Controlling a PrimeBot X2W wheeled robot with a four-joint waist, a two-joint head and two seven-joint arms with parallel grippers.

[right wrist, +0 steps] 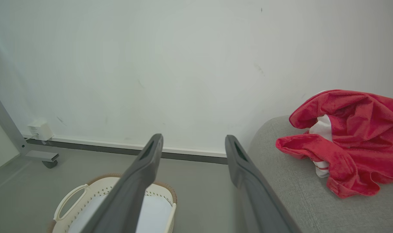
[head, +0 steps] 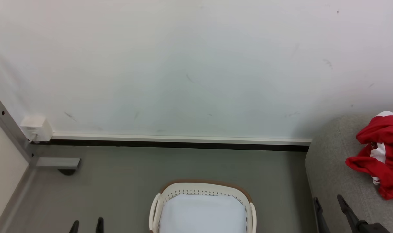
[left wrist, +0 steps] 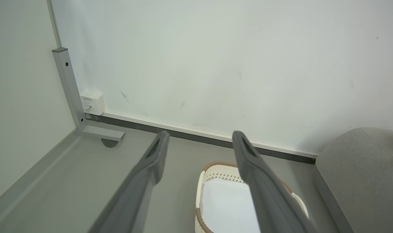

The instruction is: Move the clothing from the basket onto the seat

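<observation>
The clothing (head: 382,152), a crumpled red jersey with white panels, lies on the grey seat (head: 332,168) at the right; it also appears as a red heap (right wrist: 352,139) on the seat (right wrist: 280,181) in the right wrist view. The cream basket (head: 202,187) with a brown rim stands on the floor at the bottom centre, its white base bare. My left gripper (head: 87,224) is open at the lower left, left of the basket. My right gripper (head: 329,200) is open at the seat's near edge, with nothing between its fingers. The basket (left wrist: 215,171) lies between my two grippers.
A white wall with a pale skirting strip (head: 183,139) backs the grey floor. A grey metal frame leg with a caster (head: 58,163) and a small white box (head: 37,127) stand in the left corner.
</observation>
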